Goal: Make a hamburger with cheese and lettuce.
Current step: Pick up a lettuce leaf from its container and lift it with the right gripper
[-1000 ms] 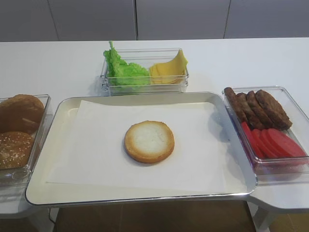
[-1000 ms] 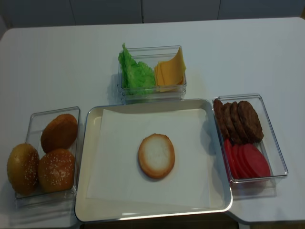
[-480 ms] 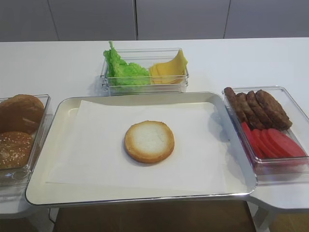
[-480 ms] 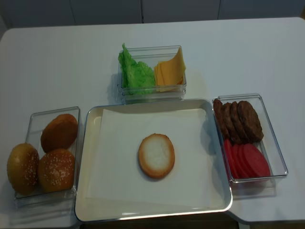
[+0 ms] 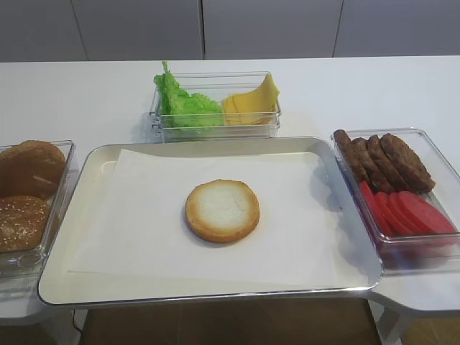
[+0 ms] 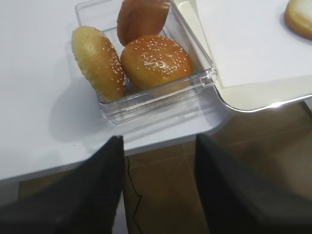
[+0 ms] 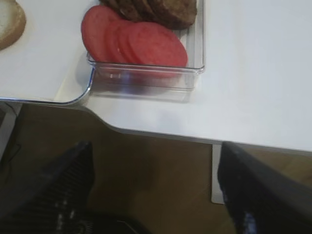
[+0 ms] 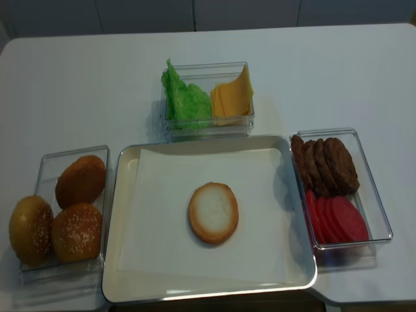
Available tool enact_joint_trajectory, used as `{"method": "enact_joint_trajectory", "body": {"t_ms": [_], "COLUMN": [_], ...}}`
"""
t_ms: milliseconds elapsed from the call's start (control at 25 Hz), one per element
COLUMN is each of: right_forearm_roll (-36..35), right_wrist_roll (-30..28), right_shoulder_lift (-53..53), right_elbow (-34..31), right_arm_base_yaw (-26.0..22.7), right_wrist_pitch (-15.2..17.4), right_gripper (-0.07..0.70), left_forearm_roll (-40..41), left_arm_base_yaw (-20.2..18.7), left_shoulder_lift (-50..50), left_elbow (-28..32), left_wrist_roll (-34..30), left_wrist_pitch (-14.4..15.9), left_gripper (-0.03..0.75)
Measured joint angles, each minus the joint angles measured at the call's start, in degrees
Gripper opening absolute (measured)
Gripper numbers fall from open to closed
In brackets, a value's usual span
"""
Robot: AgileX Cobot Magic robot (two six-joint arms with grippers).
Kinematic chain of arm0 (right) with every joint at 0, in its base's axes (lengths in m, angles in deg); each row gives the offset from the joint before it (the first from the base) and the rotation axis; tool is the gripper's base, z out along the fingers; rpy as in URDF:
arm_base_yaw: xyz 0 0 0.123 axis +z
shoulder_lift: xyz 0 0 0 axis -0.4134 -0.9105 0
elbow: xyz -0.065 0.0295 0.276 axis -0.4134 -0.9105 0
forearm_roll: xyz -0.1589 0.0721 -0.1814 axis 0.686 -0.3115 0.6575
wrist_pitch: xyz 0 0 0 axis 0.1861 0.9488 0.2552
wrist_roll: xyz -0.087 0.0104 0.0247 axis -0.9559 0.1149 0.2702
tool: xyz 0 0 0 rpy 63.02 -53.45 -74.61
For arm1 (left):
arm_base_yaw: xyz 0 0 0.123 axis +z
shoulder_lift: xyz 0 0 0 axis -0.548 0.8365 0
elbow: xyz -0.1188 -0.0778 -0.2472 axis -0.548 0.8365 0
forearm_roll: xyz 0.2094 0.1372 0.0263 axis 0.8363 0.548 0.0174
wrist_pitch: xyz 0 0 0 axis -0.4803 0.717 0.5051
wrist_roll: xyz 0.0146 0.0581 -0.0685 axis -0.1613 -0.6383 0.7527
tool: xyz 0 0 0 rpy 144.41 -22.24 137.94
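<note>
The hamburger bun half [image 5: 222, 210] [image 8: 213, 212] lies cut face up, bare, on white paper in the middle of the tray [image 5: 65, 287] [image 8: 114, 286]. Green lettuce [image 5: 180, 106] [image 8: 184, 101] and yellow cheese slices [image 5: 251, 103] [image 8: 233, 97] share a clear box behind the tray. Neither gripper shows in the high views. My right gripper [image 7: 153, 195] hangs open in front of the table's front right edge, nothing between its fingers. In front of the front left edge my left gripper [image 6: 158, 187] is open too, over the floor. The bun's edge shows at the wrist views' corners [image 7: 9, 24] [image 6: 300, 17].
A clear box left of the tray holds seeded bun tops [image 5: 25, 194] [image 8: 55, 214] [image 6: 156, 61]. On the right, another box holds dark patties [image 5: 381, 159] [image 8: 325, 164] and red tomato slices [image 5: 410, 212] [image 8: 338, 218] [image 7: 134, 41]. Brown floor [image 7: 161, 165] lies under both grippers.
</note>
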Motion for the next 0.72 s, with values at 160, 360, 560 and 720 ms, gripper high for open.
{"method": "enact_joint_trajectory", "body": {"t_ms": [160,360,560,720], "right_forearm_roll": [-4.7,-10.1,-14.7,-14.9], "right_wrist_roll": [-0.1,-2.8,-6.8,-5.6], "right_shoulder_lift": [-4.2,-5.1,-10.0,-17.6], "right_elbow": [1.7,1.6,2.1,6.3], "right_arm_base_yaw": [0.0,0.0,0.0,0.0], "right_wrist_pitch": [0.4,-3.5,-2.3,0.7], "right_gripper": [0.619,0.619,0.619,0.619], "left_forearm_roll": [0.0,0.0,0.0,0.0], "left_arm_base_yaw": [0.0,0.0,0.0,0.0], "left_shoulder_lift": [0.0,0.0,0.0,0.0], "left_elbow": [0.0,0.0,0.0,0.0], "left_wrist_roll": [0.0,0.0,0.0,0.0], "left_wrist_pitch": [0.0,0.0,0.0,0.0], "left_gripper": [0.352,0.352,0.352,0.352]}}
